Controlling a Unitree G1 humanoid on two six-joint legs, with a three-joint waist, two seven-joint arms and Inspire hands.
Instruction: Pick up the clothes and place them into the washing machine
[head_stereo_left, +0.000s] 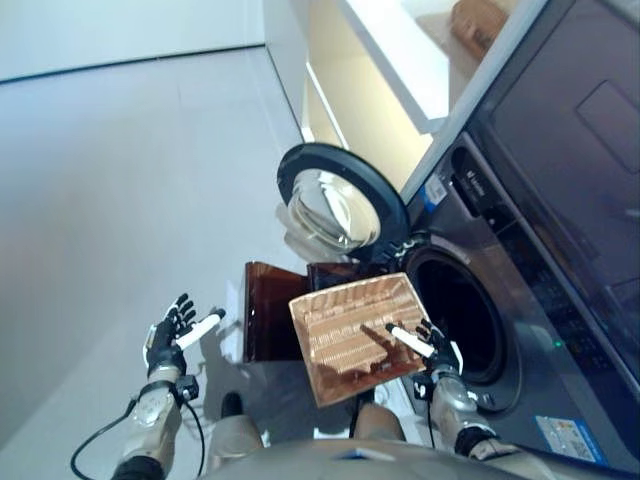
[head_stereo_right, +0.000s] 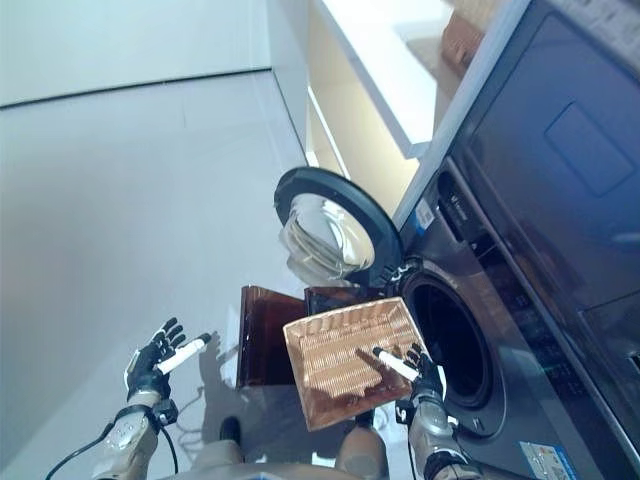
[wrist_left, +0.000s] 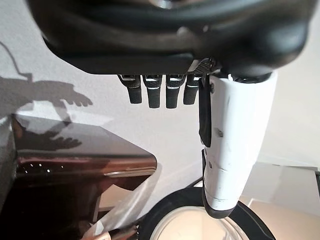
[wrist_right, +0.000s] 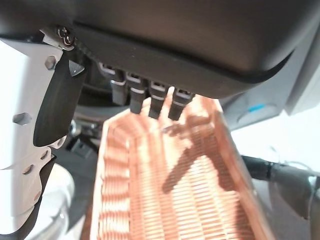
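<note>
Basket looks empty, no clothes in sight

Right hand (head_stereo_left: 432, 345) hovers spread over the basket (head_stereo_left: 345, 325), drum (head_stereo_left: 455, 310) just beyond; left hand (head_stereo_left: 170, 330) spread, far off.

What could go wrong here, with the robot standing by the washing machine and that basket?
The woven basket looks empty, and neither the right robot hand nor the left robot hand holds any clothes, so there may be nothing to load. The basket sits tilted in front of the washing machine opening, so the right robot hand could knock it over. The open round door might also get bumped.
</note>
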